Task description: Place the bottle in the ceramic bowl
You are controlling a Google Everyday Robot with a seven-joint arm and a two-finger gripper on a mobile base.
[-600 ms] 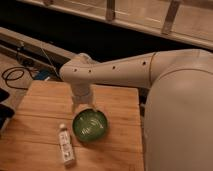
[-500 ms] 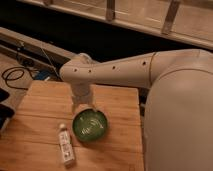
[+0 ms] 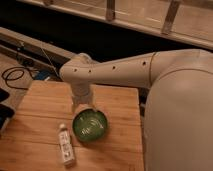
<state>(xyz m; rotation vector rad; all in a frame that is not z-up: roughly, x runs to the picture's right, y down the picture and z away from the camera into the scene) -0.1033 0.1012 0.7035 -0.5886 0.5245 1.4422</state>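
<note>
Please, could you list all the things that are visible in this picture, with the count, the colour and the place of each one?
bottle: 1, clear whitish with a white cap, lying on the table close beside the bowl, on the picture's left of it
ceramic bowl: 1, dark green with pale marks inside, upright near the table's middle, nothing in it
wooden table: 1, light brown, lower left of the picture
cable: 1 coil, black, on the floor beyond the table's far left corner
arm: 1, white, reaching from the picture's right over the table
hand: 1, pale, below the arm's end, over the table just behind the bowl
</note>
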